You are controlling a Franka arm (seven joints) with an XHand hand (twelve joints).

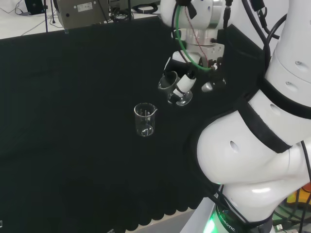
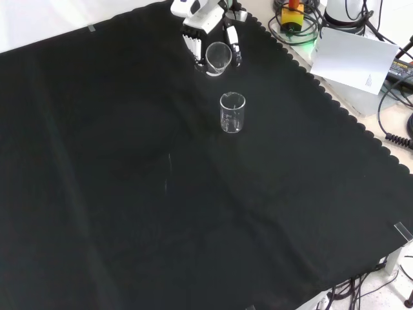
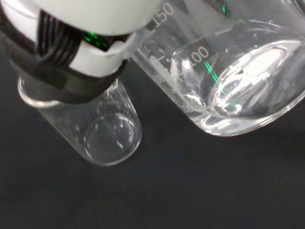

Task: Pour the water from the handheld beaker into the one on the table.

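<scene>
My hand is shut on a clear glass beaker and holds it above the cloth, tilted. From the front, the hand comes in from the top and the held beaker has its mouth leaning toward the second beaker. That second beaker stands upright on the black cloth, a short way left of and below the hand in the head view. Close up, the held beaker with printed marks lies beside a finger, and the standing beaker is under it. I cannot tell the water levels.
The black cloth covers the bench, with its scalloped edge at the front view's right. Past that edge lie a white sheet and cables. A grey device stands beyond the cloth's far edge in the head view.
</scene>
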